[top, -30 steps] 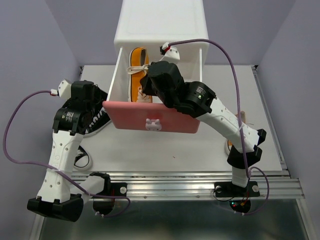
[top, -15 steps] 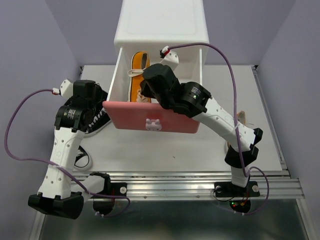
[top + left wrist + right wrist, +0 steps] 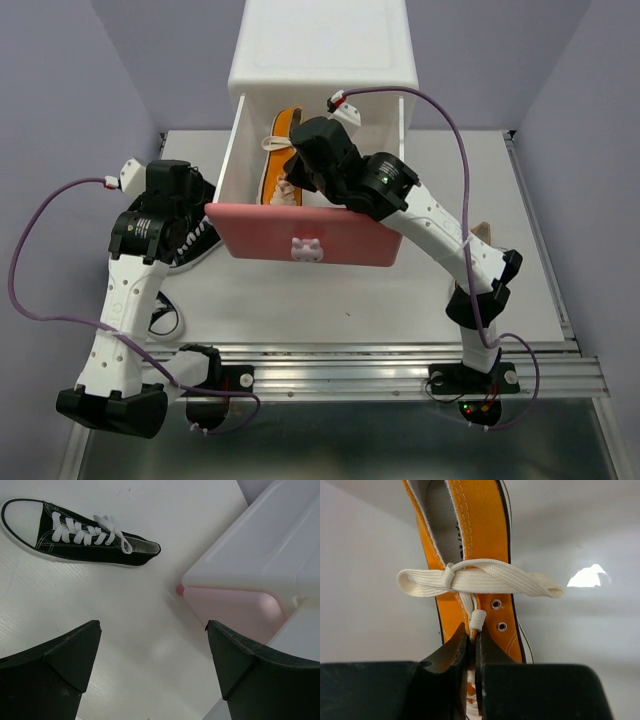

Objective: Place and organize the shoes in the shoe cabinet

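Observation:
The white shoe cabinet (image 3: 322,45) stands at the back with its darker pink drawer (image 3: 300,243) pulled out. My right gripper (image 3: 473,632) is shut on the laced upper of an orange sneaker (image 3: 472,535) and holds it inside the drawer, heel toward the back; the shoe also shows in the top view (image 3: 280,150). My left gripper (image 3: 152,635) is open and empty above the table, left of the drawer. A black sneaker (image 3: 75,535) lies on the table beyond it, and shows beside the left arm (image 3: 200,245). Another orange sneaker (image 3: 480,235) is mostly hidden behind the right arm.
White laces of another shoe (image 3: 165,318) show on the table under the left arm. The cabinet's white lower corner and a pale pink drawer front (image 3: 240,612) fill the right of the left wrist view. Lilac walls enclose the table on three sides.
My right gripper has lowered the orange sneaker deeper into the drawer. The left arm shifted slightly, then held still.

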